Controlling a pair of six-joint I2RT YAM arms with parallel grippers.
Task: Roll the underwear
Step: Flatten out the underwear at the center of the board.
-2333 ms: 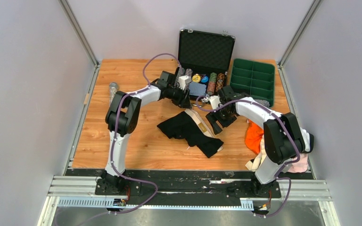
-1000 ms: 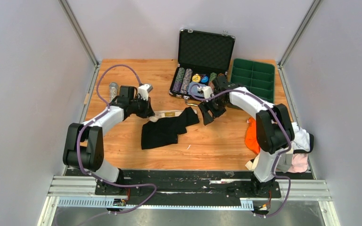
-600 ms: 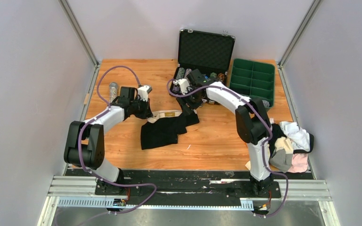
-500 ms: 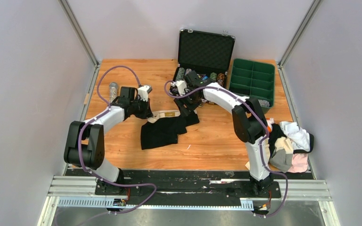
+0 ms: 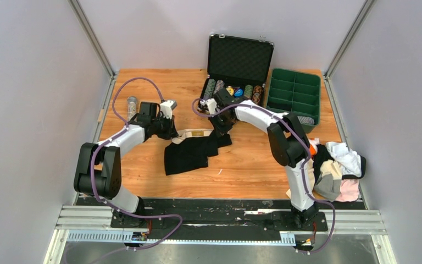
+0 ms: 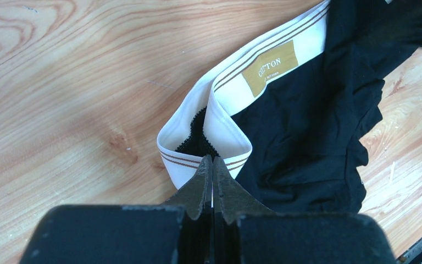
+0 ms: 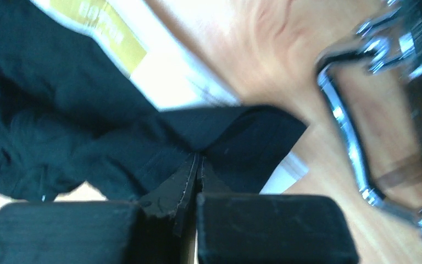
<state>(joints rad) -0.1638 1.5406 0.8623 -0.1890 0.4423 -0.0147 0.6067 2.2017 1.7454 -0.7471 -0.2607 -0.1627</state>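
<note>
Black cloth briefs with a white elastic waistband: crumpled flat on the wooden table, left of centre, stretched between the two grippers.
Waistband: white with thin brown stripes and a gold sewn label; its left end is doubled back into a small loop.
Left gripper: fingers pressed together on the folded end of the waistband, low over the table at the garment's left end.
Right gripper: fingers pinched tight on a peak of black fabric at the garment's far right corner, just beside the case's chrome handle.
Heap of mixed soft garments: white, beige, pink, grey and a sliver of orange, piled at the table's right edge by the right arm's base, well apart from the black pair.
Light-brown wooden table: carries everything here.
Open black hard case: at the far edge, lid upright, rows of poker chips inside.
Green plastic compartment tray: just right of the case.
Small clear cylinder: at the far left edge.
</note>
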